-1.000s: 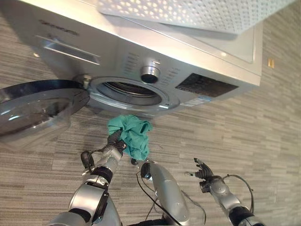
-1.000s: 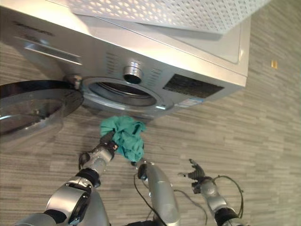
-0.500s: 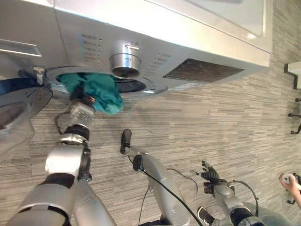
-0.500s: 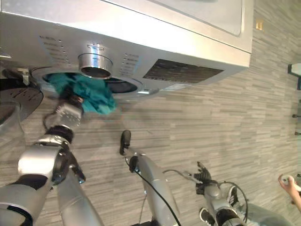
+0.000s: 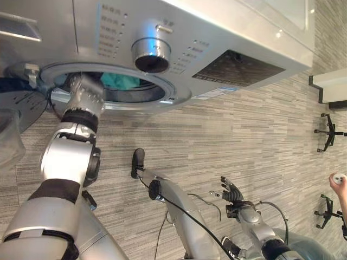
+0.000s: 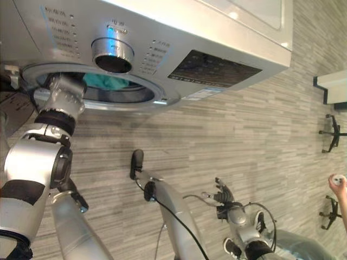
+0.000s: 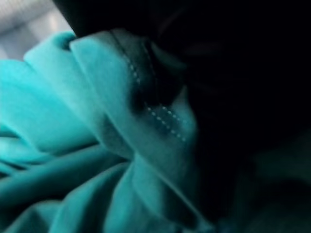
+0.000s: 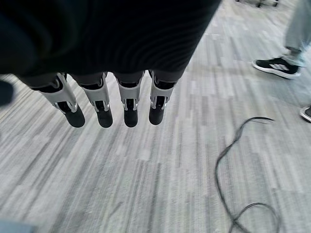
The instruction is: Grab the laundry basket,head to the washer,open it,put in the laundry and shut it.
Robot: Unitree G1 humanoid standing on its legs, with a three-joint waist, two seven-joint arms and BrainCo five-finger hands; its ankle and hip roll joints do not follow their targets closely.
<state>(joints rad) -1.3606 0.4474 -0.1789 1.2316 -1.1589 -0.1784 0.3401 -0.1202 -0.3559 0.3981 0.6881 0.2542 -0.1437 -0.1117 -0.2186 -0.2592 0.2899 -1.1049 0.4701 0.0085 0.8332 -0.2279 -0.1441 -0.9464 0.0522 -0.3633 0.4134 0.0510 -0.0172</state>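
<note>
In the left eye view the left hand (image 5: 82, 91) reached into the washer (image 5: 227, 32) opening, teal laundry (image 5: 120, 81) at its two o'clock inside the drum; its grip was hidden. The right wrist view showed the right hand (image 8: 104, 99) hanging slack, fingers straight over the floor (image 8: 160, 184).

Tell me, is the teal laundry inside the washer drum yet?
In. The teal laundry shows past the washer's door ring, with the left hand reaching through the opening.
</note>
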